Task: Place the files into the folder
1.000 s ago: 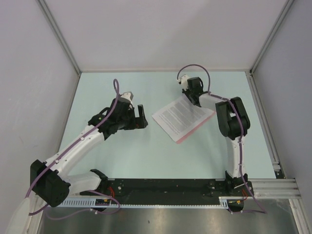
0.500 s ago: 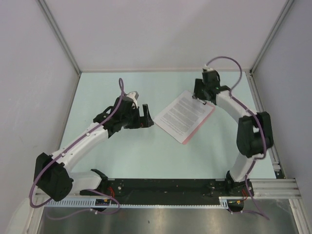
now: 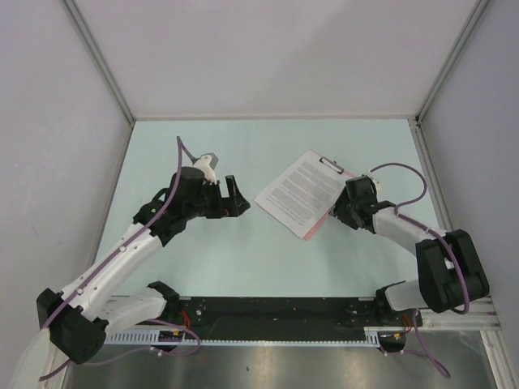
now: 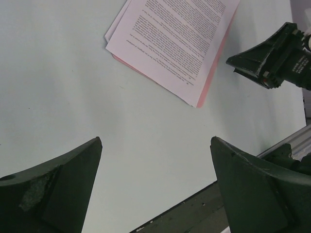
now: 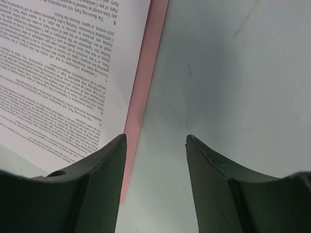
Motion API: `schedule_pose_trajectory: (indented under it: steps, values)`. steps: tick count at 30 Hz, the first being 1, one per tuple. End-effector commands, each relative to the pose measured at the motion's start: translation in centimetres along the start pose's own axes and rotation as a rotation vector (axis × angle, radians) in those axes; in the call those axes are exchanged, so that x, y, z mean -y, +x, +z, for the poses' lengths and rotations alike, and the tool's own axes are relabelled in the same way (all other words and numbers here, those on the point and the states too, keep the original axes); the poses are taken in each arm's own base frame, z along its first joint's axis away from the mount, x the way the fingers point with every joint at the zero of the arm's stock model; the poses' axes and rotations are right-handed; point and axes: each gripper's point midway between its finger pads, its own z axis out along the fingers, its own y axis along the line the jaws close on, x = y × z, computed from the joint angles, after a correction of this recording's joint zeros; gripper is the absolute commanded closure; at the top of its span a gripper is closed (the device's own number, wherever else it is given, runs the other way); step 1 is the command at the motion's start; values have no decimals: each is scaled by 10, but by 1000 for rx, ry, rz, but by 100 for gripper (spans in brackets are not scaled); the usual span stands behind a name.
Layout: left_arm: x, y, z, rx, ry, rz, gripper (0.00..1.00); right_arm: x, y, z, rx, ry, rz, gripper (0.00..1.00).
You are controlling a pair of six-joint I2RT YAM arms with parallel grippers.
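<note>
The files (image 3: pixel 300 191), white sheets of dense black text, lie stacked on the pink folder (image 3: pixel 322 224), whose metal clip (image 3: pixel 331 165) is at its far end. Only a pink strip shows along the sheets' right edge. My right gripper (image 3: pixel 340 212) is open and empty, low beside the folder's near right edge. In the right wrist view its left finger overlaps the sheets (image 5: pixel 58 68) and the pink edge (image 5: pixel 146 73). My left gripper (image 3: pixel 233 197) is open and empty, left of the stack and apart from it. The left wrist view shows the sheets (image 4: pixel 180 39) ahead.
The pale green table (image 3: pixel 227 259) is boxed in by grey walls on three sides. A black base rail (image 3: pixel 276 312) runs along the near edge. An aluminium rail (image 3: pixel 442 211) borders the right side.
My right arm swung from the folder's clip end at the far side down to its near right edge. The clip now shows uncovered. My left gripper shifted slightly.
</note>
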Motion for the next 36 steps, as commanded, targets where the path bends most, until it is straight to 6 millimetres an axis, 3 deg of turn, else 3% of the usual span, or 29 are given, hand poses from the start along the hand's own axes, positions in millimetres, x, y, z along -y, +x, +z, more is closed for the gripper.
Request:
schedule_pose_trajectory:
  steps: [1, 9, 10, 12, 13, 15, 16, 18, 19, 21, 22, 23, 24, 25, 26, 27, 28, 30, 31, 33, 34, 36]
  values:
    - [3, 3, -12, 8, 24, -19, 0, -11, -14, 20, 75, -39, 77, 44]
    - [2, 3, -21, 10, 11, -18, 0, -30, -45, 57, 166, -153, 52, 43]
    - [2, 2, -22, 16, 9, -18, 1, -42, -56, 59, 193, -203, 20, 43]
    - [0, 3, -21, 12, 1, -18, 0, -43, -59, 76, 196, -193, -99, 41]
    - [-1, 4, -21, 11, 1, -21, 1, -70, -74, 77, 209, -273, -140, 41]
    - [0, 4, -19, 4, 2, -24, 1, -78, -76, 100, 181, -279, -224, 41]
    - [1, 5, -20, 1, 7, -23, 1, -103, -94, 99, 199, -332, -250, 41]
    - [3, 2, -20, 5, 10, -29, 0, -121, -103, 108, 212, -355, -317, 41]
    - [4, 0, -21, 9, 12, -28, 0, -147, -124, 99, 247, -412, -339, 41]
    - [6, -5, -27, 25, 12, -28, 0, -161, -137, 95, 246, -404, -359, 41]
    - [7, -6, -30, 25, 12, -26, 1, -153, -142, 91, 222, -320, -360, 40]
    - [11, -12, -35, 41, 18, -20, 0, -166, -163, 72, 266, -293, -360, 39]
    - [12, -18, -42, 68, 19, -14, 0, -164, -165, 61, 266, -229, -387, 39]
    - [13, -21, -46, 75, 18, -10, 0, -152, -168, 36, 269, -133, -400, 38]
    - [18, -30, -54, 105, 31, 4, 0, -157, -176, 16, 291, -117, -412, 37]
    - [21, -35, -60, 124, 35, 9, 0, -151, -163, -3, 248, -71, -447, 36]
    - [31, -49, -77, 165, 58, 24, 0, -150, -173, -36, 300, -41, -449, 36]
    - [42, -66, -97, 216, 83, 39, 0, -146, -165, -85, 296, -7, -480, 34]
    - [55, -86, -121, 280, 109, 56, 0, -152, -168, -133, 371, -30, -485, 34]
    - [69, -107, -150, 358, 140, 77, 0, -146, -165, -186, 448, -1, -502, 30]
    - [80, -127, -180, 440, 165, 100, 0, -153, -158, -239, 522, -98, -507, 27]
    - [90, -143, -210, 523, 189, 120, 0, -149, -160, -294, 613, -188, -473, 1]
